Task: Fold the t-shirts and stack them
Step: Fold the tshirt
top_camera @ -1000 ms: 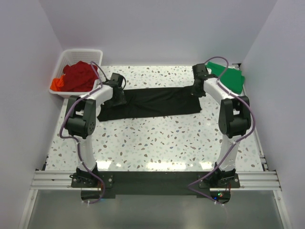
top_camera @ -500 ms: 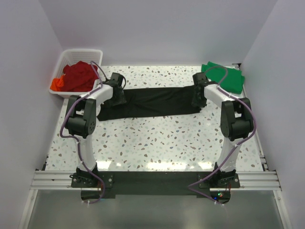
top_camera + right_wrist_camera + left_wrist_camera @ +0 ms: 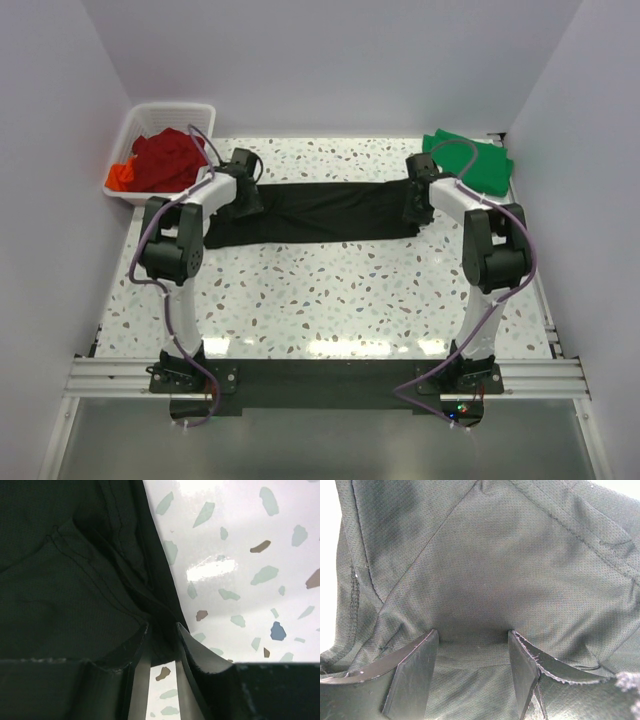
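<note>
The black t-shirt [image 3: 320,212] lies as a long flat band across the far middle of the table. My left gripper [image 3: 243,198] stands open over its left end; in the left wrist view its jaws [image 3: 472,640] are wide apart, pressed down on the black fabric [image 3: 495,555]. My right gripper [image 3: 412,205] is down at the shirt's right end. There its jaws [image 3: 161,630] are slightly open, with the hem of the black t-shirt [image 3: 60,580] lying loose between the tips. A green t-shirt [image 3: 475,165] lies folded at the far right corner.
The white basket [image 3: 170,108] sits at the far left corner, holding a dark red t-shirt [image 3: 165,160] and an orange t-shirt [image 3: 120,178]. Speckled tabletop [image 3: 330,290] spreads in front of the black shirt. White walls close in both sides.
My right gripper came down from near the green shirt to the black shirt's right end, laid the edge flat, and its jaws parted. The left arm barely moved.
</note>
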Robot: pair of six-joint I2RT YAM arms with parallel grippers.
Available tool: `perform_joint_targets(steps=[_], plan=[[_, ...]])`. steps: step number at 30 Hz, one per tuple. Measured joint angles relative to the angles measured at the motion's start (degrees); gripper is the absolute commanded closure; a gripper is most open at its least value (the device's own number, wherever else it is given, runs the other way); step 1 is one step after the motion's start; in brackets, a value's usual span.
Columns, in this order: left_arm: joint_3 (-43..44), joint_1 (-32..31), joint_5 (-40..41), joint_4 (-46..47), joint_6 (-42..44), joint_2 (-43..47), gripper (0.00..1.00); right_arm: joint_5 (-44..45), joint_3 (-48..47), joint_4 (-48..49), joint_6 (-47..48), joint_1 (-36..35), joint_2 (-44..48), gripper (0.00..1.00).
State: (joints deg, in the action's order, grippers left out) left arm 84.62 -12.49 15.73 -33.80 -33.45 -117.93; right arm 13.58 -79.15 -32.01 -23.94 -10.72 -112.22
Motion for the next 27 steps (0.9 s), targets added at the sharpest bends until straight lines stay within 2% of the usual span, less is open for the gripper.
perform_joint_targets(steps=[3,16,22,27], plan=[[1.8,0.3,0.1,-0.3,0.0,-1.2,0.37,-1.1,-0.3,0.1,0.2,0.3,-1.0,0.82],[11.3,0.9,-0.1,-0.3,2.0,-7.6,0.39,-2.7,8.6,1.3,-0.4,-1.2,4.5,0.84],[13.6,0.9,-1.4,1.0,6.6,-9.4,0.39,-2.7,13.8,-0.3,-1.1,-6.1,8.6,0.85],[18.9,1.0,-2.6,1.8,10.8,-12.8,0.40,-3.9,17.6,-1.8,-2.7,-11.2,11.9,0.85]])
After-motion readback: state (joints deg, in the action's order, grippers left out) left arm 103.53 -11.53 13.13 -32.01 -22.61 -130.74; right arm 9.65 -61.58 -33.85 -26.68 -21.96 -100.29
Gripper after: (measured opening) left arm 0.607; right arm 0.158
